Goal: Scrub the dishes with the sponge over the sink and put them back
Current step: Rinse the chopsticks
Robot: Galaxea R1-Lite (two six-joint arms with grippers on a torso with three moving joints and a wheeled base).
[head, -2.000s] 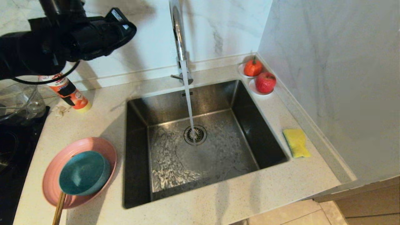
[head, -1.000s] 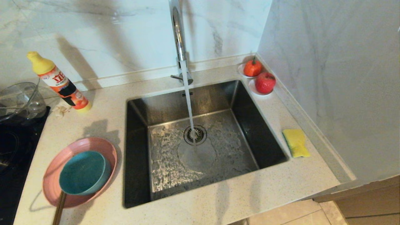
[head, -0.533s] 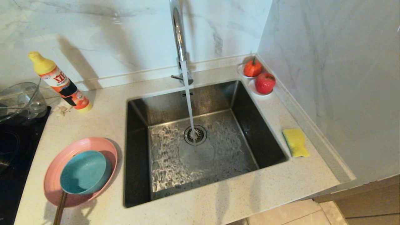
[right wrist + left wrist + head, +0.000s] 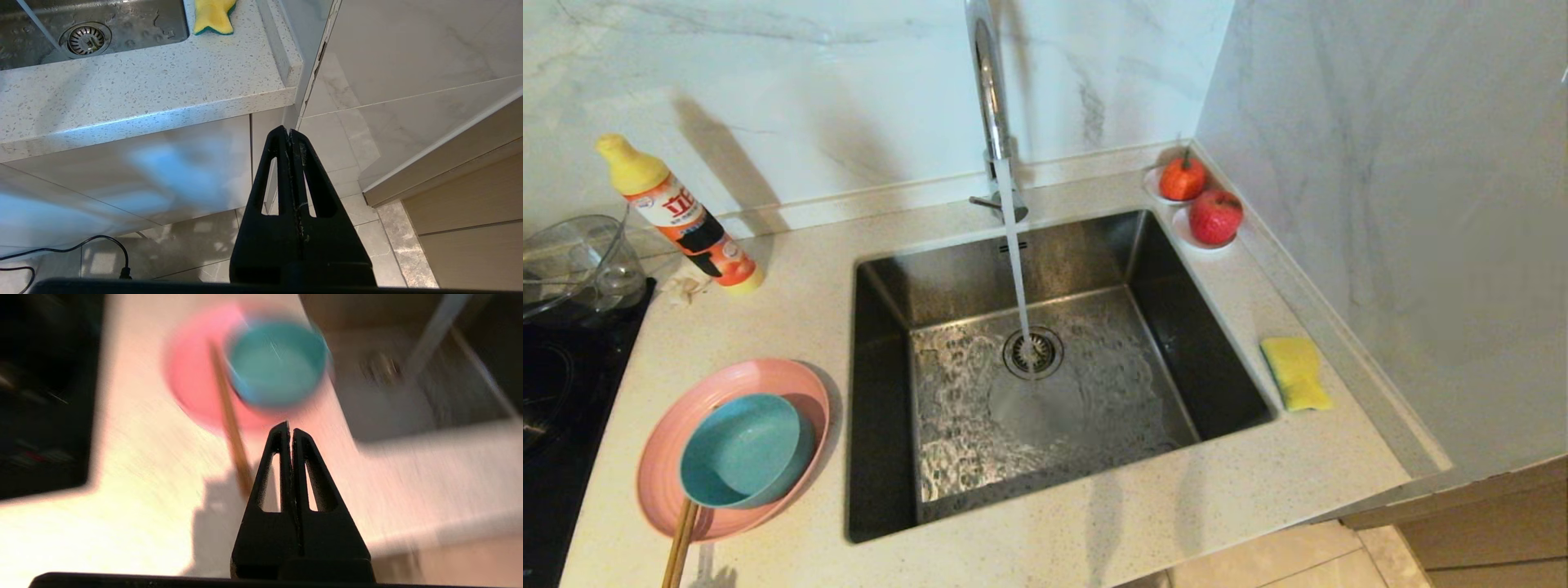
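Left gripper (image 4: 291,430) pinched shut, empty, above the table's near-left edge, just short of the plate (image 4: 662,465) holding the bowl (image 4: 739,449) and chopsticks (image 4: 680,543); right gripper (image 4: 289,136) shut, parked low; sponge (image 4: 1294,371) lies right of the sink (image 4: 882,392); open before lifting a dish, gripping its rim squarely.

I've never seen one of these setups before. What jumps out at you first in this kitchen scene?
Water pours from the tall chrome faucet straight onto the drain of the steel sink. On the counter to its left, a teal bowl sits in a pink plate, chopsticks leaning on the plate; a yellow sponge lies to the right.
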